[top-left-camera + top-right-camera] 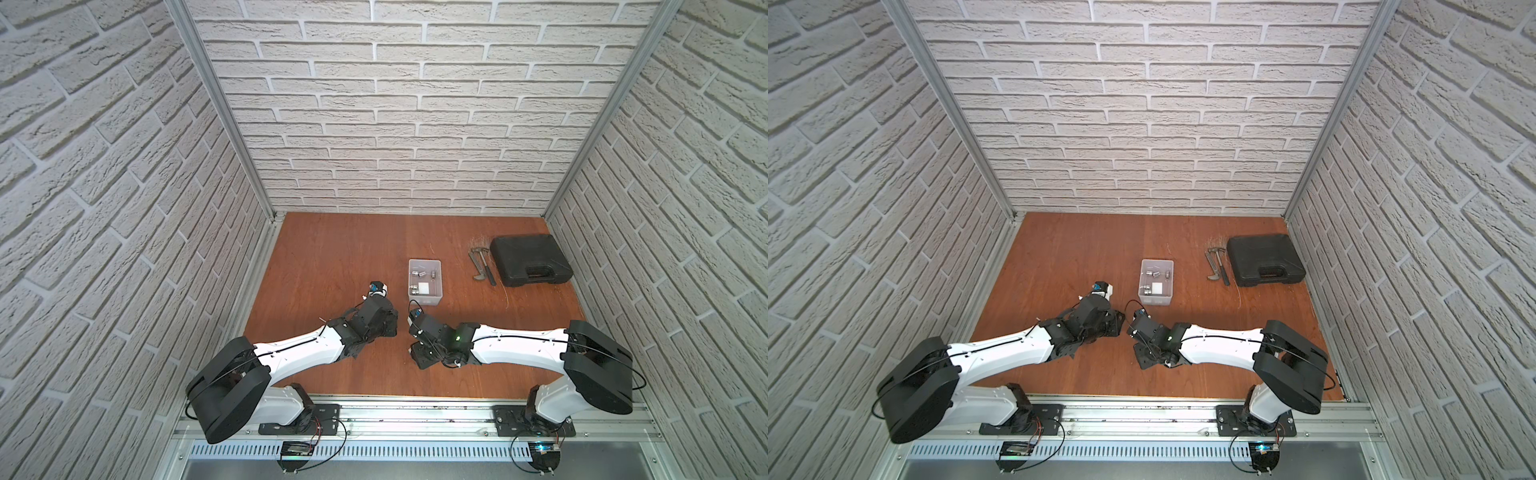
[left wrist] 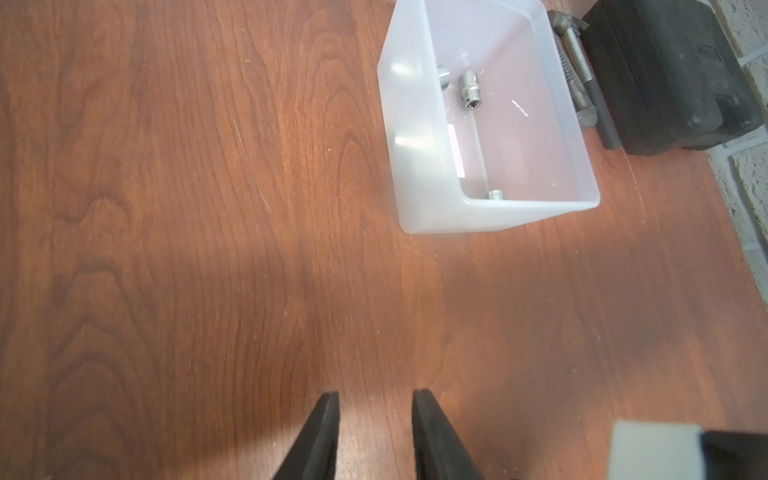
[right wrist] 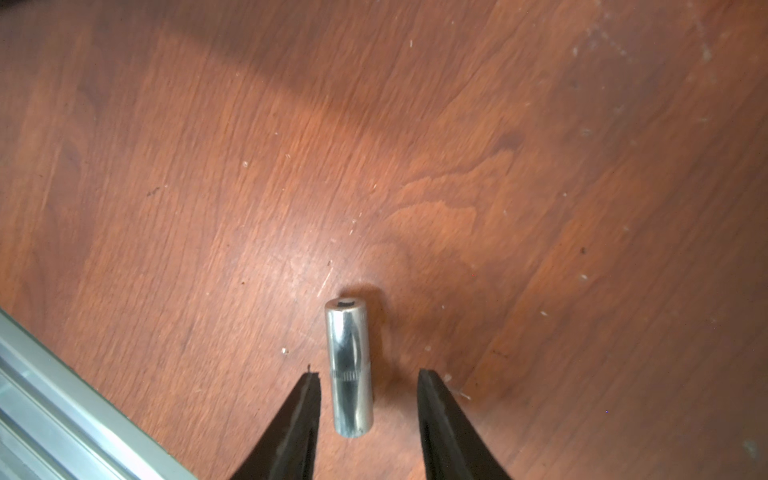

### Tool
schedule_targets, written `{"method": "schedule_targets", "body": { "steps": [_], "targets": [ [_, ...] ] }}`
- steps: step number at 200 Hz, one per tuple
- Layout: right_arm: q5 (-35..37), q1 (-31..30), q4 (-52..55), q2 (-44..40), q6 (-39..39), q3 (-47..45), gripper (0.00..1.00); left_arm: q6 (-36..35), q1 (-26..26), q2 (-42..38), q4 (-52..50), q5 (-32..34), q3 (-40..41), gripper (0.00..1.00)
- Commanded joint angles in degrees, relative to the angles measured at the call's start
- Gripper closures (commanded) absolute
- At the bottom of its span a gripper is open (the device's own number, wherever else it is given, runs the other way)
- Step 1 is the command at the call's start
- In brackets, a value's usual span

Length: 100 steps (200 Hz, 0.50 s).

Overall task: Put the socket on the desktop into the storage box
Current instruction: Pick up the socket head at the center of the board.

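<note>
Right gripper [image 3: 368, 374]: jaws parted, straddling deep socket [image 3: 348, 365], no contact either side; set for pinch across barrel. Socket: polished chrome cylinder, lying on wood-grain desktop [image 3: 457, 166], outside storage box [image 2: 419, 166], robot side. Box: translucent thin-walled plastic, holding shorter sockets [image 2: 469, 89]. Left gripper [image 2: 374, 395]: parted, empty, near box.

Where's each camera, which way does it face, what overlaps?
Top views: overhead at the near edge, looking down on the desktop; left arm, right arm show.
Left wrist: on the left arm, faces past the open left end effector toward the box.
Right wrist: on the right arm, looks down at the socket straddled by the open right end effector.
Shared: box, case (left wrist, top views).
</note>
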State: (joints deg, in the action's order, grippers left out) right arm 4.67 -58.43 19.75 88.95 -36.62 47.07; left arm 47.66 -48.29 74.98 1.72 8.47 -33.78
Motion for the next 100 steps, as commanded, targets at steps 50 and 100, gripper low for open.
{"method": "schedule_targets", "body": {
  "steps": [50,100],
  "targets": [
    [3.6,-2.9,2.9,4.0,0.1,4.0,0.62,-0.1,-0.2,1.0,2.1,-0.1,-0.8,0.64],
    [4.4,-3.1,3.2,5.2,-0.5,3.8,0.66,-0.3,-0.2,1.4,2.2,-0.1,-0.8,0.64]
  ]
}}
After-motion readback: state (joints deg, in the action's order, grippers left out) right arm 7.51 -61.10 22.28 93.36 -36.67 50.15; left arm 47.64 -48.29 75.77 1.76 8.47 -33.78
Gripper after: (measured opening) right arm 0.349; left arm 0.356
